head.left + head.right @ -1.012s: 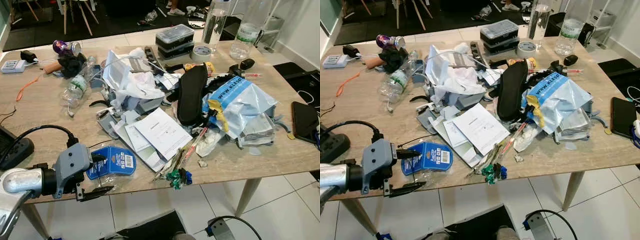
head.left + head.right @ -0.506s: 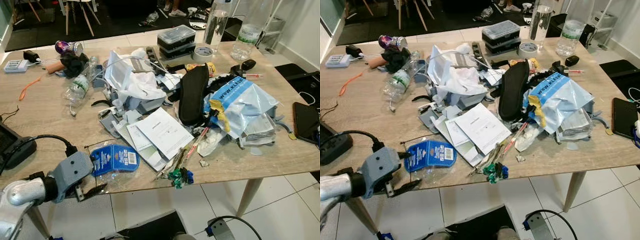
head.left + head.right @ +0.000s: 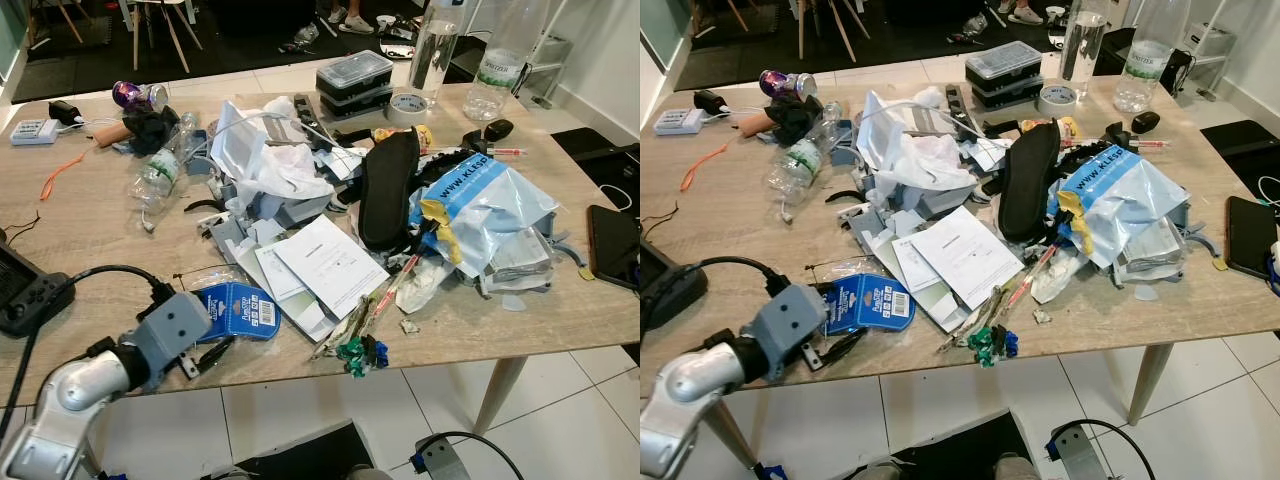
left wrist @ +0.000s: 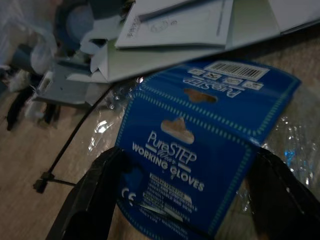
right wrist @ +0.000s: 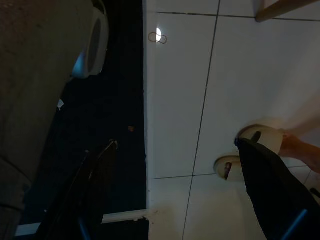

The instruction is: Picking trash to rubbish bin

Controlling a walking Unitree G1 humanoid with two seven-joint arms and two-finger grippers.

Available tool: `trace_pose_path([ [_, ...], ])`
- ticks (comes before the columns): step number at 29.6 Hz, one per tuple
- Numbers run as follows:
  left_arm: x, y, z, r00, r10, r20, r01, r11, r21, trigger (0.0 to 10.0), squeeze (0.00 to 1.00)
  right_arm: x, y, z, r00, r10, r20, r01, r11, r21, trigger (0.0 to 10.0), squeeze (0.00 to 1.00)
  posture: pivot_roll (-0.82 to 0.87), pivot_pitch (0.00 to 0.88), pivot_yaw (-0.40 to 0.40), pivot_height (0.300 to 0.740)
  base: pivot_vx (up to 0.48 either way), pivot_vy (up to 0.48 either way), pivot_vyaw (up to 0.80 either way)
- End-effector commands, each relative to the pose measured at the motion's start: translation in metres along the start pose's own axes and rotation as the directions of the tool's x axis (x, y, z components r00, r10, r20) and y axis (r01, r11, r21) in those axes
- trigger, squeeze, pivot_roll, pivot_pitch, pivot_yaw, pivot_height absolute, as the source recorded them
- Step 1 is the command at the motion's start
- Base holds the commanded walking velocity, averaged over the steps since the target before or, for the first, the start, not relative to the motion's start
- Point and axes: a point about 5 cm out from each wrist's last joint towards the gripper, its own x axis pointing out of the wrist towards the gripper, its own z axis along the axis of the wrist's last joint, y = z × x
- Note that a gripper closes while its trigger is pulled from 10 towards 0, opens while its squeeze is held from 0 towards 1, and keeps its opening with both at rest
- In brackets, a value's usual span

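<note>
Left eye view: the wooden table [image 3: 80,230] carries a heap of litter; the left gripper [image 3: 205,348] sits at the table's near edge, its black fingers spread around the near end of the blue working-gloves packet [image 3: 240,312]; the packet lies flat on the table, just beside the white printed sheet [image 3: 330,265]; beyond the sheet stand a black pouch [image 3: 388,190] and a blue-and-white plastic mailer [image 3: 485,200]; a crushed clear bottle [image 3: 155,175] lies towards the table's far left corner.

Left wrist view: the packet's blue card reads "PureSTEP WORKING GLOVES"; a finger [image 4: 92,192] flanks it on each side, jaws released and not yet closed on it.

Right wrist view: the right gripper [image 5: 175,190] hangs over white floor tiles [image 5: 180,75], its fingers parted, grasping nothing; a person's sandalled feet [image 5: 250,150] stand near.
</note>
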Motion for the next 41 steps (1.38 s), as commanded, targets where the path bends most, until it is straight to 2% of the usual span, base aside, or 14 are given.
trace_pose_path([
  [1,0.006,-0.002,-0.002,0.997,0.065,-0.028,-0.064,0.998,0.027,10.0,0.00,0.000,0.003,-0.008,1.000,0.009,-0.028,-0.010,1.000,-0.014,10.0,0.00,0.00,0.157,0.030,0.740,0.000,0.000,0.00],
  [4,0.010,0.004,-0.004,0.987,0.148,-0.053,-0.147,0.989,0.028,10.0,0.00,0.000,0.003,-0.008,1.000,0.010,-0.027,-0.010,1.000,-0.014,10.0,0.00,-0.01,0.153,0.034,0.740,0.000,0.000,0.00],
  [5,0.011,0.006,-0.005,0.983,0.171,-0.065,-0.170,0.985,0.030,7.7,0.00,0.000,0.003,-0.008,1.000,0.010,-0.027,-0.010,1.000,-0.014,10.0,0.00,-0.01,0.153,0.034,0.740,0.000,0.000,0.00],
  [6,0.012,0.009,-0.006,0.972,0.218,-0.084,-0.215,0.976,0.043,0.0,0.00,0.000,0.003,-0.008,1.000,0.010,-0.026,-0.010,1.000,-0.014,10.0,0.00,-0.01,0.153,0.034,0.740,0.000,0.000,0.00],
  [13,0.014,0.025,-0.006,0.932,0.350,-0.095,-0.341,0.935,0.098,0.0,0.00,0.000,0.004,-0.008,1.000,0.011,-0.025,-0.011,1.000,-0.016,10.0,0.00,-0.01,0.148,0.036,0.740,0.000,0.000,0.00],
  [26,0.017,0.031,-0.006,0.908,0.408,-0.096,-0.399,0.911,0.103,0.0,0.00,0.000,0.004,-0.008,1.000,0.008,-0.027,-0.009,1.000,-0.017,10.0,0.00,-0.01,0.152,0.037,0.740,0.000,0.000,0.00],
  [29,0.017,0.034,-0.004,0.899,0.430,-0.084,-0.425,0.902,0.071,0.0,0.00,0.000,0.003,-0.008,1.000,0.007,-0.028,-0.007,1.000,-0.017,10.0,0.00,-0.01,0.155,0.033,0.740,0.000,0.000,0.00],
  [32,0.017,0.041,0.002,0.881,0.469,-0.054,-0.471,0.882,-0.021,0.0,0.00,0.000,0.003,-0.008,1.000,0.005,-0.029,-0.006,1.000,-0.017,10.0,0.00,-0.01,0.155,0.033,0.740,0.000,0.000,0.00],
  [35,0.022,0.051,0.029,0.841,0.530,0.107,-0.454,0.800,-0.393,0.0,0.00,0.000,0.003,-0.008,1.000,0.003,-0.029,-0.004,1.000,-0.019,10.0,0.00,-0.01,0.155,0.033,0.740,0.000,0.000,0.00],
  [37,0.024,0.055,0.046,0.812,0.547,0.203,-0.363,0.745,-0.559,0.0,0.00,0.000,0.002,-0.008,1.000,0.002,-0.028,-0.003,1.000,-0.021,10.0,0.00,-0.02,0.155,0.032,0.740,0.000,0.000,0.00],
  [38,0.025,0.055,0.052,0.803,0.549,0.233,-0.316,0.722,-0.616,0.0,0.00,0.000,0.002,-0.008,1.000,0.002,-0.027,-0.003,1.000,-0.022,10.0,0.00,-0.02,0.155,0.032,0.740,0.000,0.000,0.00],
  [39,0.025,0.055,0.052,0.803,0.549,0.233,-0.316,0.722,-0.616,0.0,0.00,0.000,0.002,-0.008,1.000,0.002,-0.027,-0.003,1.000,-0.022,10.0,0.00,-0.02,0.155,0.032,0.740,0.000,0.000,0.00],
  [40,0.026,0.054,0.061,0.796,0.528,0.296,-0.220,0.708,-0.671,0.0,0.00,0.000,0.002,-0.008,1.000,0.002,-0.026,-0.002,1.000,-0.023,10.0,0.00,-0.02,0.155,0.032,0.740,0.000,0.000,0.00],
  [41,0.026,0.054,0.061,0.796,0.528,0.296,-0.220,0.708,-0.671,0.0,0.00,0.000,0.002,-0.008,1.000,0.002,-0.026,-0.002,1.000,-0.023,10.0,0.00,-0.02,0.155,0.032,0.740,0.000,0.000,0.00],
])
